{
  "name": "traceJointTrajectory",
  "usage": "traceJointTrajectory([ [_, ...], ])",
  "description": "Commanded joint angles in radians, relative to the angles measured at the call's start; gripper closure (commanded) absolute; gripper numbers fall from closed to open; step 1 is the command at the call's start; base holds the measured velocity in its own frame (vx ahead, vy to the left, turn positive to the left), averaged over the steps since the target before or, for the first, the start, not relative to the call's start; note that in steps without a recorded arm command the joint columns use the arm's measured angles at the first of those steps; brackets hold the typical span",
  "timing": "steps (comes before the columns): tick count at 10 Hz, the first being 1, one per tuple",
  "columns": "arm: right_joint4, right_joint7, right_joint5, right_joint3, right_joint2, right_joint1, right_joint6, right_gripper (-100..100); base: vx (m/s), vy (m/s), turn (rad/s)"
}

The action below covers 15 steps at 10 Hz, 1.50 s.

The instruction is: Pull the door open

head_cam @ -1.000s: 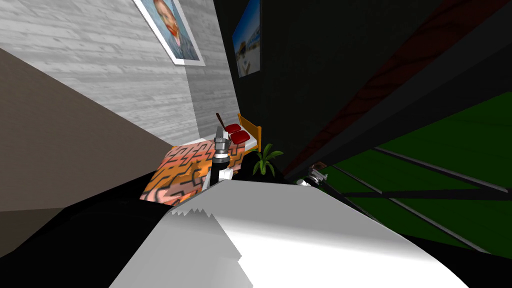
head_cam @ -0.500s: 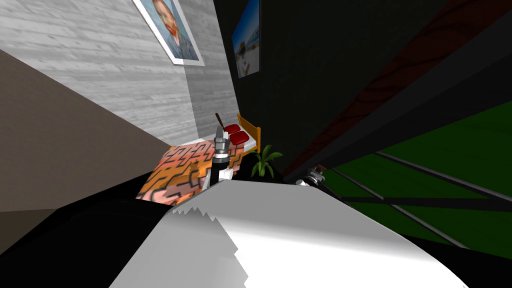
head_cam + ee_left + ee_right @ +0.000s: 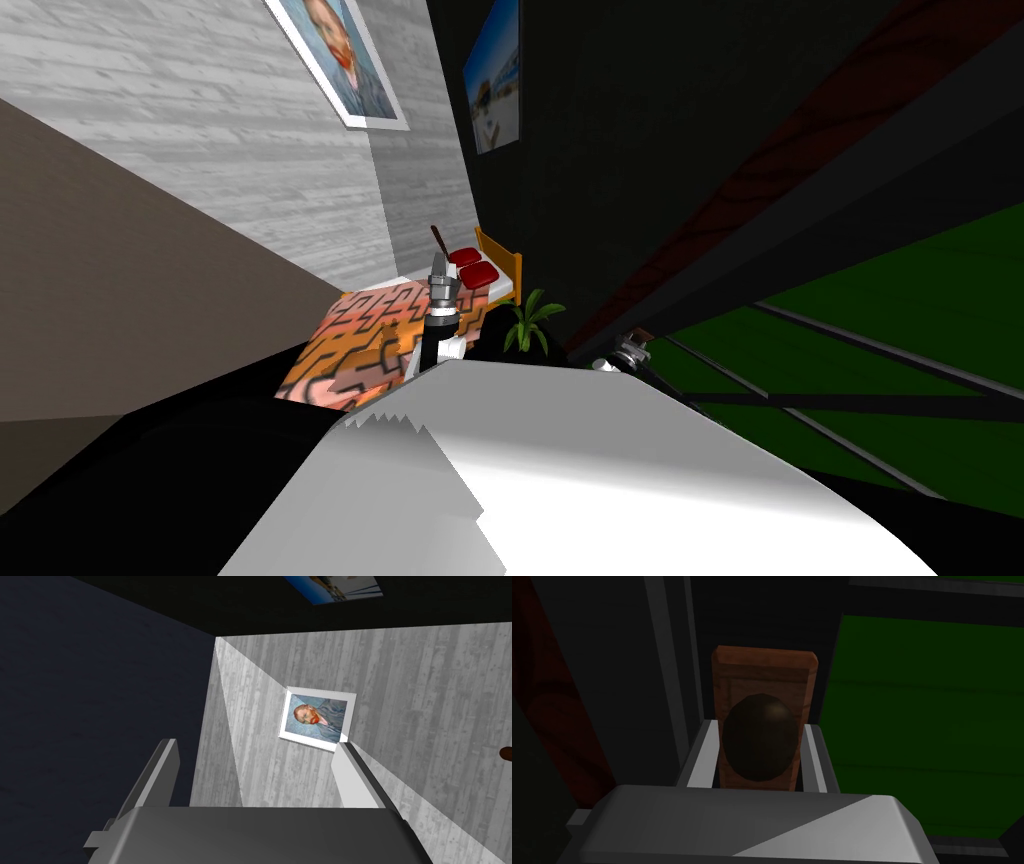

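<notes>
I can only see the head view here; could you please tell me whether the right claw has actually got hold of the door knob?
Observer: Yes. In the right wrist view the right claw is shut on the dark round knob, one finger against each side.
Operator: Thank you. What is the knob mounted on?
Observer: A red-brown plate with bevelled top corners, right behind the knob.
Operator: And the left claw, please?
Observer: The left claw is open, with nothing between its fingers.

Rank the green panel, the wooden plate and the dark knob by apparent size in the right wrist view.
1. green panel
2. wooden plate, partly hidden by the knob
3. dark knob, smallest though nearest
</notes>
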Motion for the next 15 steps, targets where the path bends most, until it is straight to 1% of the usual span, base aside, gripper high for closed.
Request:
traceJointTrajectory([
  [1, 0.003, -0.002, 0.0, 0.001, 0.003, 0.005, 0.002, 100, -0.139, 0.142, -0.007],
  [6, 0.003, -0.01, 0.004, 0.007, -0.001, 0.009, 0.003, 100, -0.118, 0.137, -0.013],
  [10, 0.002, -0.027, 0.011, 0.017, -0.009, 0.015, 0.003, 100, -0.139, 0.149, -0.018],
  [12, 0.002, -0.04, 0.017, 0.026, -0.015, 0.019, 0.004, 100, -0.135, 0.155, -0.022],
  [14, -0.001, -0.071, 0.031, 0.047, -0.03, 0.029, 0.006, 100, -0.135, 0.128, 0.019],
  [15, 0.005, -0.069, 0.039, 0.055, -0.028, 0.018, 0.008, -100, -0.206, 0.062, 0.061],
])
